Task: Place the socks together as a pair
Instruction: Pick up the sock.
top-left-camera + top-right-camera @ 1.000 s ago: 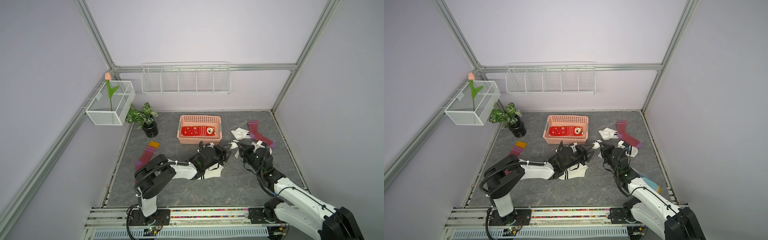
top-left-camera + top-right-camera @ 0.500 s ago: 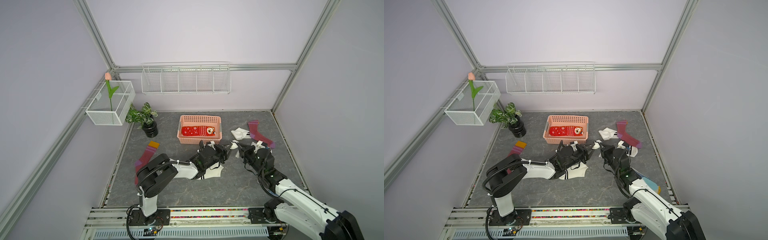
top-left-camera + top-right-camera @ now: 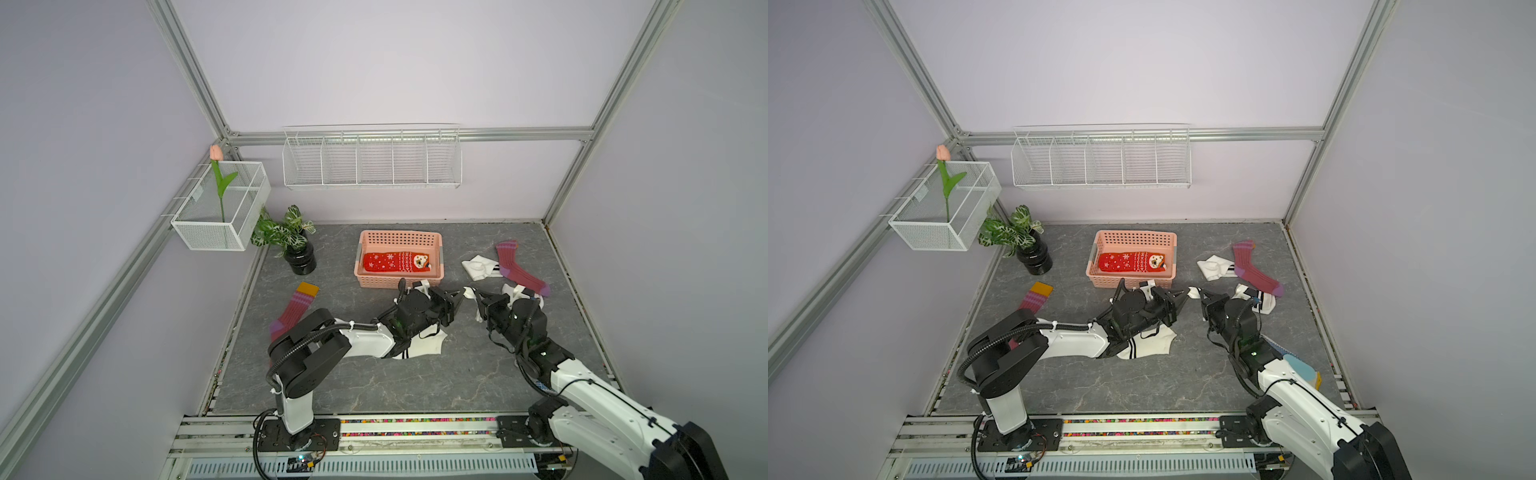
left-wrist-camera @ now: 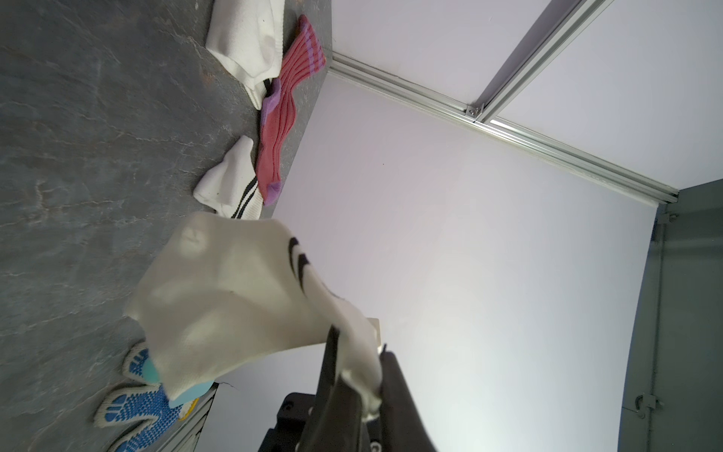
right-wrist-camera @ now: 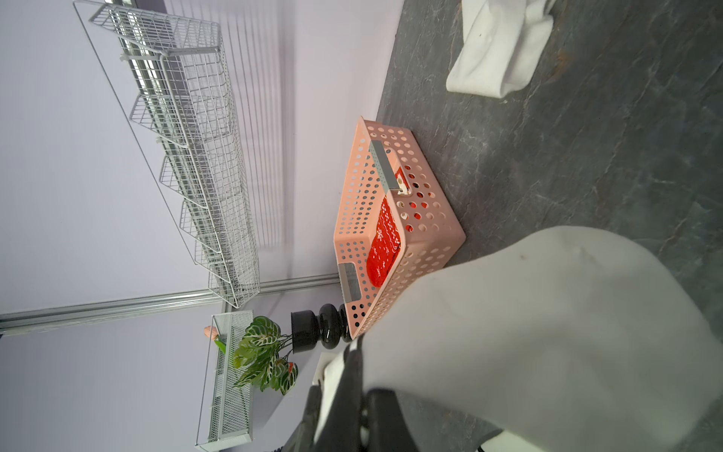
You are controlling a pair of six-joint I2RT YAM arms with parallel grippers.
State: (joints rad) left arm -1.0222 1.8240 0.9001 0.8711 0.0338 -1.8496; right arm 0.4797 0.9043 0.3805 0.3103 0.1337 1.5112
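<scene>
In both top views only a white scrap of the striped sock shows between the left pincer and right pincer, in front of the basket; each wrist view shows its pincer pinching it, length drooping toward the tabletop.

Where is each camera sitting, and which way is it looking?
Top views: high at the front, looking down on the whole table; both arms show, with left gripper and right gripper.
Left wrist: on the left arm, facing the held white sock, maroon sock and blue gloves; its own fingers show.
Right wrist: on the right arm, facing the pink basket and plant; its fingers show.
Shared: both wrist views show the white sock.
</scene>
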